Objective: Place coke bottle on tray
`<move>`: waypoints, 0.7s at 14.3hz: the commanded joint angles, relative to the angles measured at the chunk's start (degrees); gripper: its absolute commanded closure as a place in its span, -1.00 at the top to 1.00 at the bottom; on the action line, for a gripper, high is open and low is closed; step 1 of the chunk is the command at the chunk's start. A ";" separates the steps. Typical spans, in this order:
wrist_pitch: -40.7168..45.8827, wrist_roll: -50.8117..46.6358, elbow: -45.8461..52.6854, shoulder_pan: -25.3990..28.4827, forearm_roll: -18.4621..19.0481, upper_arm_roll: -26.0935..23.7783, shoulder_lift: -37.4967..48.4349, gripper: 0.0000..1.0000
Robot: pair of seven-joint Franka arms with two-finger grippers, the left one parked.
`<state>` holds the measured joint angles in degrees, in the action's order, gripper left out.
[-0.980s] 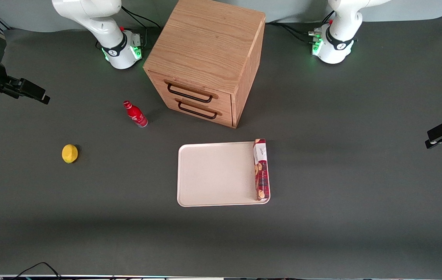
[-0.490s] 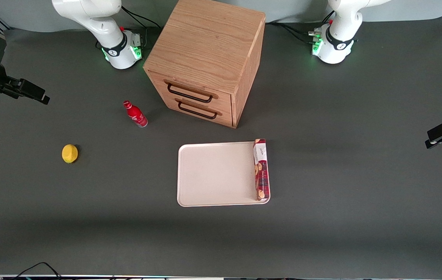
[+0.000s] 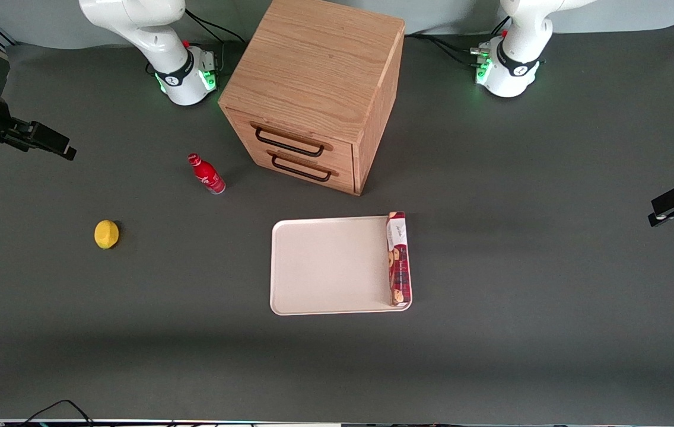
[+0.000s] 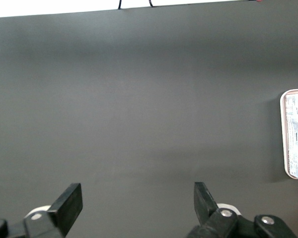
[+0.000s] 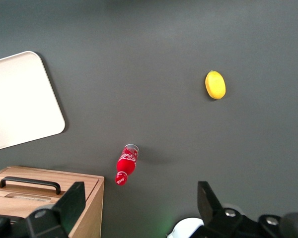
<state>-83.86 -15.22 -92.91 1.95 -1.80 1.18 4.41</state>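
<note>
— While the coke bottle [image 3: 206,174] stands upright on the dark table [image 3: 527,284], where does it sit against the other things?

— It is just beside the wooden cabinet [image 3: 313,95], toward the working arm's end of the table, level with the 2 drawer fronts and apart from them. The tray [image 3: 325,267] lies flat, nearer the front camera than the cabinet, and the bottle is well apart from it.

— Anything on the tray?

— 1 long red biscuit box [image 3: 397,258] lies along the tray's edge toward the parked arm's end; the other part of the tray shows bare cream surface.

— And the gripper?

— The gripper [image 5: 139,210] hangs high above the table, toward the working arm's end, well apart from the bottle [image 5: 126,164]. Its 2 fingers [image 5: 69,206] are spread wide with nothing between them. From its wrist camera the bottle, the tray's corner [image 5: 20,99] and the cabinet's top drawer handle [image 5: 30,185] all show below it.

— What else is there?

— 1 lemon [image 3: 106,234], lying near the working arm's end, nearer the front camera than the bottle.
</note>
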 commanded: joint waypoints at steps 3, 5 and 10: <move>5.98 -0.51 -0.76 0.34 0.31 -4.76 0.86 1.00; 5.47 -3.13 -7.07 0.34 -1.44 -7.32 3.58 1.00; -14.77 -7.97 -34.89 0.34 -4.96 -14.16 13.32 1.00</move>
<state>-88.59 -20.83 -113.17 2.52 -5.37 -10.59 10.16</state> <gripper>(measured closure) 0.000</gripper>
